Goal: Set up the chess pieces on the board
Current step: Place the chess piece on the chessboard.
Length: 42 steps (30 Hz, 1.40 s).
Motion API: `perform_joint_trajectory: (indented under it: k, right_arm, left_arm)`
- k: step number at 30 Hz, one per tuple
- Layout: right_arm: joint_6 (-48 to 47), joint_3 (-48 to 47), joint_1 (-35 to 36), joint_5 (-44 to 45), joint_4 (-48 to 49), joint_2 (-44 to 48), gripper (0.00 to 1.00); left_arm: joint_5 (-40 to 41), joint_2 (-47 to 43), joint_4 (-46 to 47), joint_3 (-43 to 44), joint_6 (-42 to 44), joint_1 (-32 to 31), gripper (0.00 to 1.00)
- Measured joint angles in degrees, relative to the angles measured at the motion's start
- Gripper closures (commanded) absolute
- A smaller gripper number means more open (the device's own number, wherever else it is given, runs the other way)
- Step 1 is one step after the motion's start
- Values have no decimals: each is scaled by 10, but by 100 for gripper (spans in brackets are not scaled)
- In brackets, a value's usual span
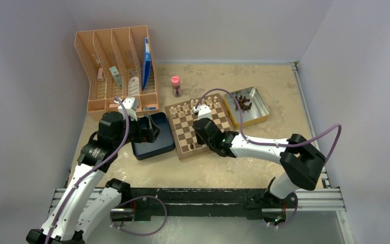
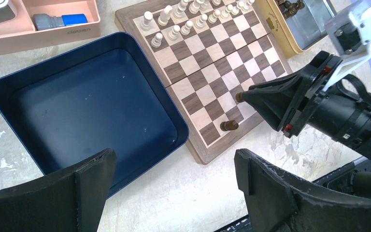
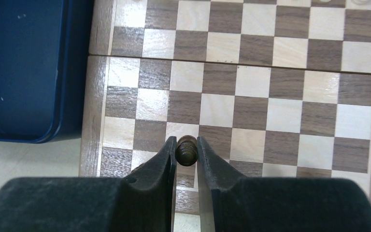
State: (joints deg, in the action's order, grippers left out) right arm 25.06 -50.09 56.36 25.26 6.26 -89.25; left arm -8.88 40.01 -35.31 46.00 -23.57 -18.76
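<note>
The board (image 1: pixel 185 133) lies mid-table, pale cream pieces (image 1: pixel 193 107) lined along its far rows. My right gripper (image 3: pixel 186 141) is low over the board's near left part, its fingers pressed on both sides of a dark brown chess piece (image 3: pixel 186 151) standing there. In the left wrist view that piece (image 2: pixel 238 96) shows at the right gripper's tip, and a second dark piece (image 2: pixel 229 126) stands upright near the board's near edge. More dark pieces sit in a metal tin (image 1: pixel 247 104) right of the board. My left gripper (image 2: pixel 175 154) hangs open over the blue box, holding nothing.
A dark blue square box (image 1: pixel 152 137) sits against the board's left side. A pink desk organiser (image 1: pixel 117 66) stands at the back left, and a small pink bottle (image 1: pixel 175 85) behind the board. Walls close in the table on three sides.
</note>
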Motion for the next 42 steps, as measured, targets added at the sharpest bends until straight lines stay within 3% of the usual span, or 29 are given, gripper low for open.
perform_joint_trajectory:
  k: [18,42]
  right_arm:
    - [82,-7,0,14,-103,37,83]
    - [151,18,0,82,-131,24,81]
  left_arm:
    - [0,0,0,0,0,0,7]
    - [0,0,0,0,0,0,7]
